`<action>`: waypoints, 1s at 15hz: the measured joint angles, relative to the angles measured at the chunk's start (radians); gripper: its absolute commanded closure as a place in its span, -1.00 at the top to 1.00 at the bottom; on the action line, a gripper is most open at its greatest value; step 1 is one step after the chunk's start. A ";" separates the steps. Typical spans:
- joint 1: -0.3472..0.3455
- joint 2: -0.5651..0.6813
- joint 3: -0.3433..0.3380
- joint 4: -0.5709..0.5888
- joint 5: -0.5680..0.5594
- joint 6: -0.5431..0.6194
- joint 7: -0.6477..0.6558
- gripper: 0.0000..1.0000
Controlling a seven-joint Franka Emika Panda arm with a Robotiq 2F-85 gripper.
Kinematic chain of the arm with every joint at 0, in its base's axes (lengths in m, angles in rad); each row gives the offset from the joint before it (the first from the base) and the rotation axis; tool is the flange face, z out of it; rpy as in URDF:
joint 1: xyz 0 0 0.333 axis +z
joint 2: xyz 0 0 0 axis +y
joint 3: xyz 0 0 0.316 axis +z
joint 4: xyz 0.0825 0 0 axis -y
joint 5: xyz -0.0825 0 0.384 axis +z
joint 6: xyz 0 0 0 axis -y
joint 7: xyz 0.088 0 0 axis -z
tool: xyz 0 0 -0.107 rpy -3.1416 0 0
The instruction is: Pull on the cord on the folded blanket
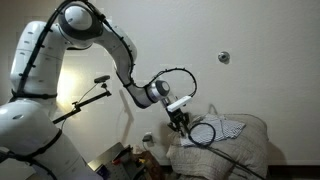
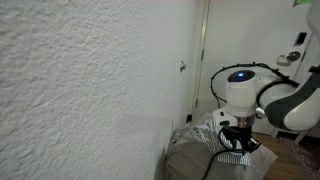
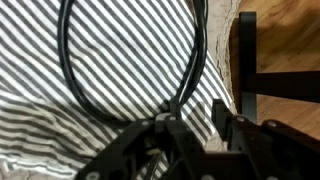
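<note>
The folded blanket (image 1: pixel 245 145) (image 2: pixel 192 158) is a bulky off-white pile with a striped patch (image 3: pixel 110 70) on top. The cord (image 1: pixel 203 132) (image 3: pixel 66 60), thin and black, lies in an oval loop on that patch, and one end trails down over the pile's front. In both exterior views my gripper (image 1: pixel 180 122) (image 2: pixel 233 142) points down at the near end of the loop. In the wrist view the gripper (image 3: pixel 195 118) stands partly open, with striped fabric showing in the gap. The cord runs down to the left fingertip (image 3: pixel 165 122). I cannot tell whether they touch.
A plain wall stands behind the pile, with a small round fitting (image 1: pixel 223 57) on it. A dark stand with a boom (image 1: pixel 95 88) is beside the arm, and clutter (image 1: pixel 125 155) lies on the floor. A door (image 2: pixel 295 45) and brown wooden flooring (image 3: pixel 285 50) flank the blanket.
</note>
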 measured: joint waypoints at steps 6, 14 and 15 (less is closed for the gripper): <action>0.000 -0.006 -0.003 0.002 -0.006 0.000 0.000 -0.43; 0.000 -0.001 -0.007 0.006 -0.006 0.000 0.000 -0.53; 0.000 -0.002 -0.007 0.006 -0.006 0.000 0.000 -0.53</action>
